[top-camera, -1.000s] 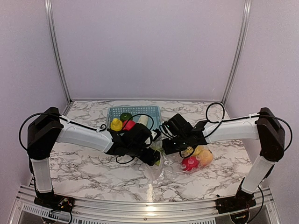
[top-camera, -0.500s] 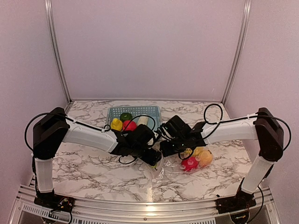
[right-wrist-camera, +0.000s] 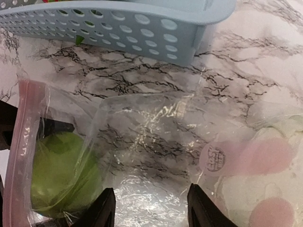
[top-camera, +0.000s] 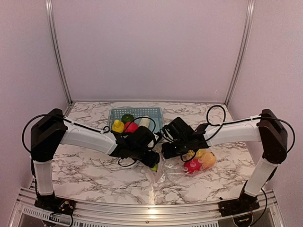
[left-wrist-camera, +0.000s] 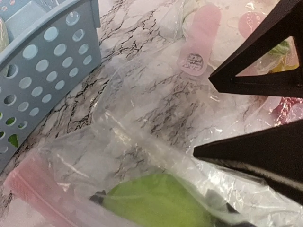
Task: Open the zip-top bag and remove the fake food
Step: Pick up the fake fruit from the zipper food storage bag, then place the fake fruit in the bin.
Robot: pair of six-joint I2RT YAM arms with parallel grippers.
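I'd put this job past halfway. 4 pieces of the fake food, 1 yellow piece, 1 red piece, 1 dark green piece and 1 pale piece, sit in the blue basket, which stands just beyond both grippers. The zip-top bag lies crumpled on the marble table, directly under and between the 2 grippers, its pink zipper strip on the side toward my left gripper. Its mouth looks open to me, since dark fingers show beneath the film. From the left wrist view, that gripper looks clenched on a light green fruit, with a finger showing on either side of it through the plastic, and the fruit sits just inside the strip, not yet out of the bag. My right gripper is released, its 2 fingers spread wide above slack film close beside the left one, gripping nothing I can make out. Apart from the green fruit, the part of the bag I can see holds a red fruit and an orange-yellow fruit. These 2 lie just outboard of the right gripper. Film covers them. What remains, as I judge it, is drawing the green fruit clear and taking out those 2.
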